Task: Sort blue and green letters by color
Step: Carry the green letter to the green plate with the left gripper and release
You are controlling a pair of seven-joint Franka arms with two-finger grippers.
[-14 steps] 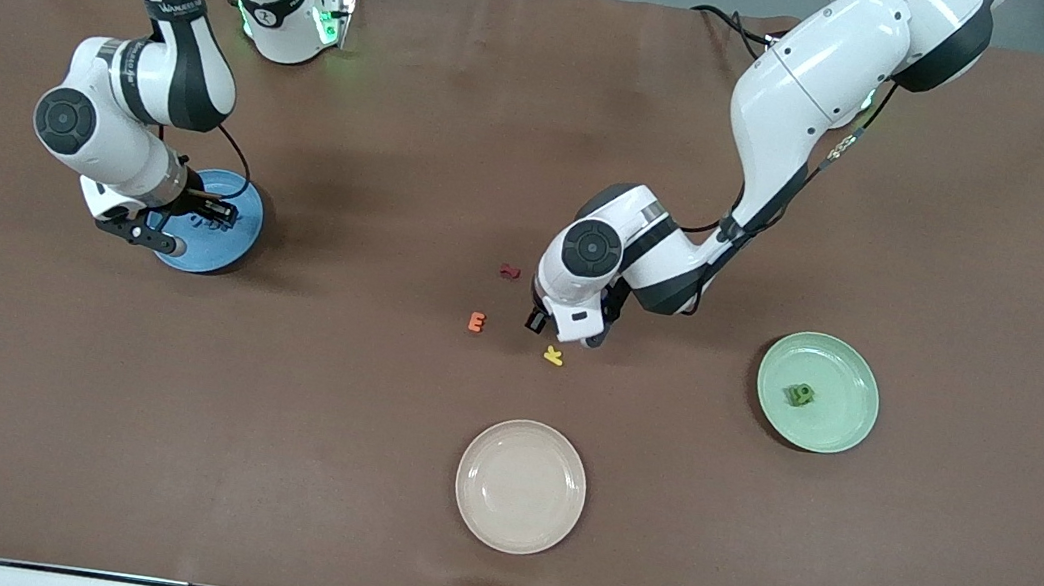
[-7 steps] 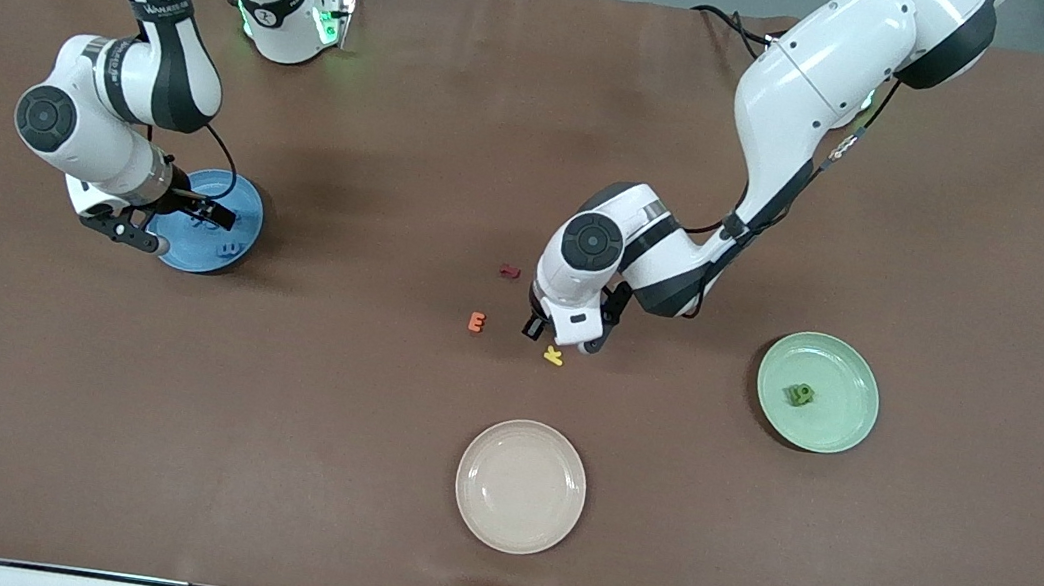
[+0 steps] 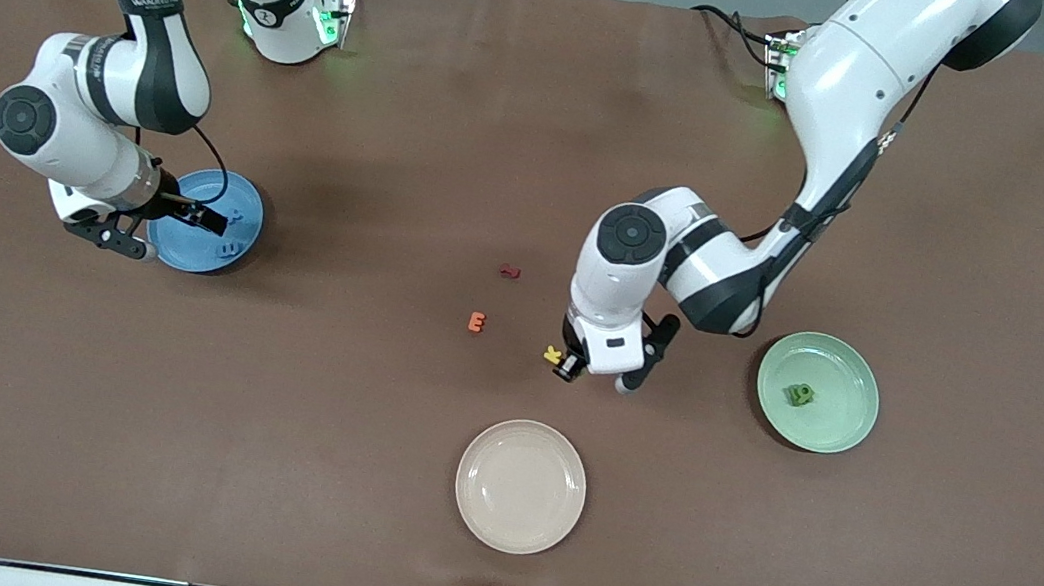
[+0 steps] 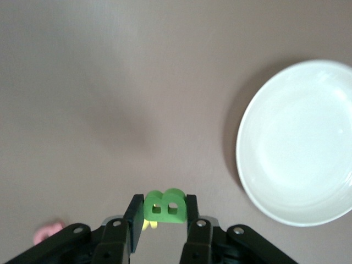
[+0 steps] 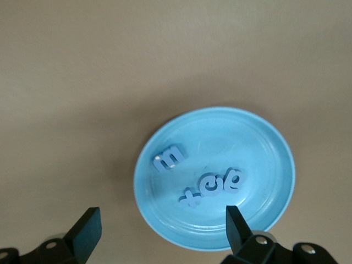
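Note:
My left gripper (image 4: 165, 207) is shut on a green letter B (image 4: 164, 207), held upright in the air just over a yellow letter (image 4: 149, 224). In the front view the left gripper (image 3: 577, 369) hangs mid-table, between the orange letter and the pale-green plate (image 3: 851, 362), which holds a small clump of green letters (image 3: 800, 394). Several blue letters (image 5: 210, 186) lie on the blue plate (image 5: 258, 137). My right gripper (image 5: 161, 220) stands wide open above that plate's rim with nothing between its fingers. It shows in the front view as the right gripper (image 3: 165, 231) beside the blue plate (image 3: 184, 257).
A cream plate (image 3: 521, 486) sits near the front edge, also visible as the cream plate (image 4: 300, 143). A dark red letter (image 3: 511, 271), an orange E (image 3: 477, 321) and the yellow letter (image 3: 554, 353) lie mid-table. A pink letter (image 4: 48, 231) shows in the left wrist view.
My right gripper opened, left a blue letter on the blue plate and drew back off it. My left gripper moved with the green B toward the pale-green plate.

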